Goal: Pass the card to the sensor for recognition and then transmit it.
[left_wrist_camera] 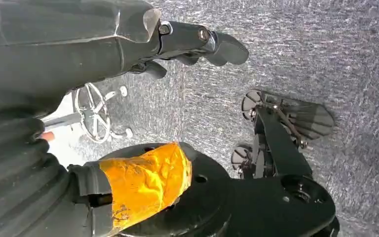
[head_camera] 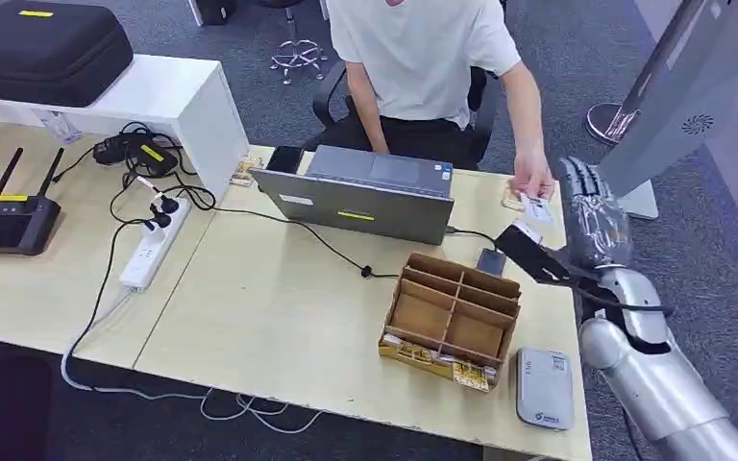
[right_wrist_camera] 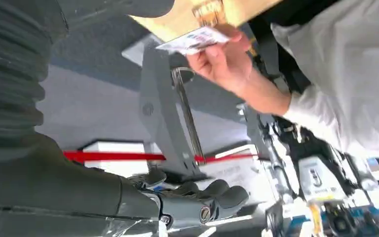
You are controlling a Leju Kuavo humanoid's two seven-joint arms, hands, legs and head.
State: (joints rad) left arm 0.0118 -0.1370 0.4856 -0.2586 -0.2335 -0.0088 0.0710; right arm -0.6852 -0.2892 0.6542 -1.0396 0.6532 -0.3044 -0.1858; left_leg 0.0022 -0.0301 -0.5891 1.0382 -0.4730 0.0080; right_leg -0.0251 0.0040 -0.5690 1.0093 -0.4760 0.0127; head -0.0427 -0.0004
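A person's hand holds a white card over the table's far right corner. My right hand is raised just right of it, fingers stretched out and holding nothing, a small gap from the card. In the right wrist view, the card is pinched in the person's hand, apart from my right hand. A flat grey card reader lies at the table's near right corner. My left hand hangs over grey carpet, holding nothing.
A cardboard divider box stands left of my right arm, and an open laptop behind it. A small dark device lies between them. A grey monitor on a stand rises at the right. Power strip and cables lie at the left.
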